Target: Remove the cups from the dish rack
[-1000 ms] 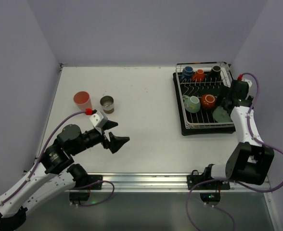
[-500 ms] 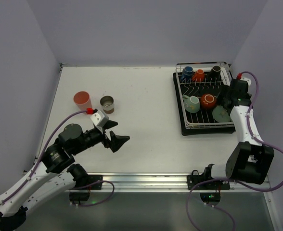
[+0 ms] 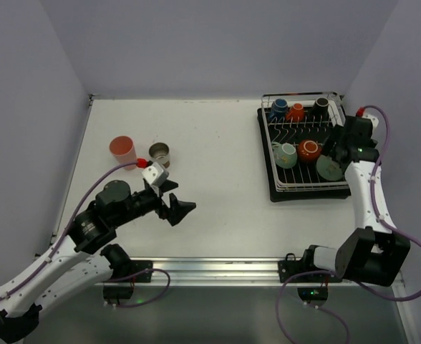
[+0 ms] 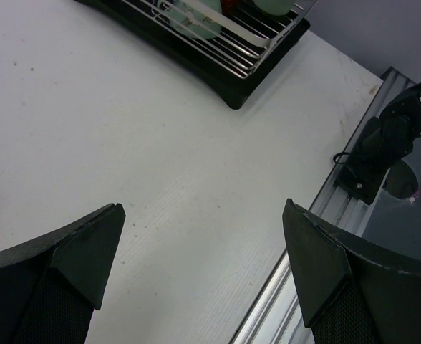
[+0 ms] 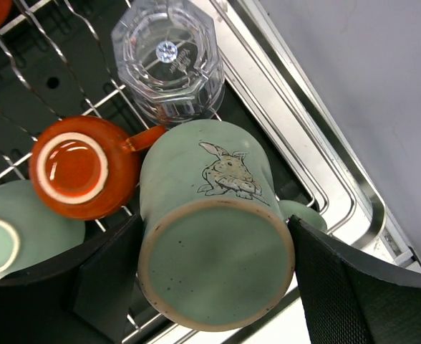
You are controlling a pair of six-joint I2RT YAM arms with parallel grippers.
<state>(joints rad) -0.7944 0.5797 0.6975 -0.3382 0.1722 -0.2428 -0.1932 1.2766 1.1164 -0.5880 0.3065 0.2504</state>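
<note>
Right wrist view: finds the teal mug base-up at the right end of the dish rack, handle toward the rack's outer rim. Notes the right gripper clamped on it, one finger against each flank, and judges this a body grip chosen over the handle. Records the clear glass and orange cup just beside the mug; judges a straight lift advisable. Locates the salmon tumbler and metallic-brown cup mouths-up, well left of the rack, seemingly the unloading spot. Finds the left gripper left of the rack too, fingers spread, empty, presumably waiting.
</note>
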